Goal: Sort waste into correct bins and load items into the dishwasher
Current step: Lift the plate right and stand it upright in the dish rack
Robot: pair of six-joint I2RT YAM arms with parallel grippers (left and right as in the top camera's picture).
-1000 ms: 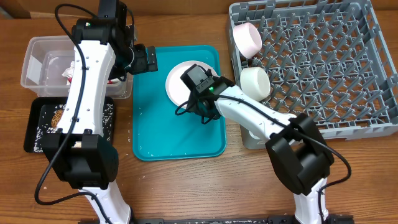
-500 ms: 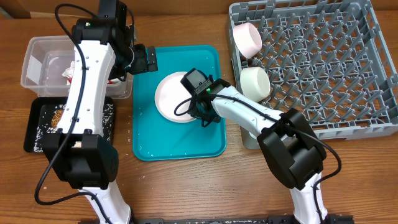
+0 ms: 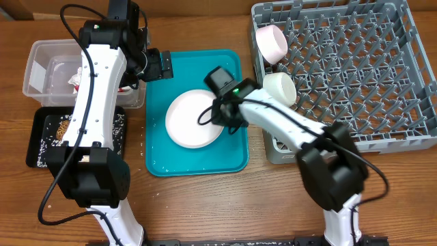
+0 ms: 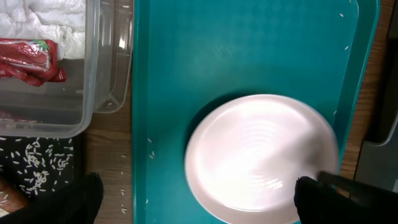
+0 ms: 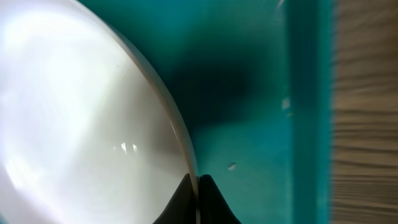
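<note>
Your right gripper (image 5: 198, 198) clenched on the rim of the pale plate (image 3: 190, 120), plate spreading from it toward your left arm, above the teal tray (image 3: 205, 162), left gripper (image 3: 162, 66) released, clear tub (image 3: 41, 58) just beside it.

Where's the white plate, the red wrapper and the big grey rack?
pale round plate (image 3: 184, 124), overhead view, middle of its face.
red-and-white wrapper (image 4: 28, 57), left wrist view, its red middle.
large grey plastic dish rack (image 3: 355, 75), overhead view, bare middle pegs.
</note>
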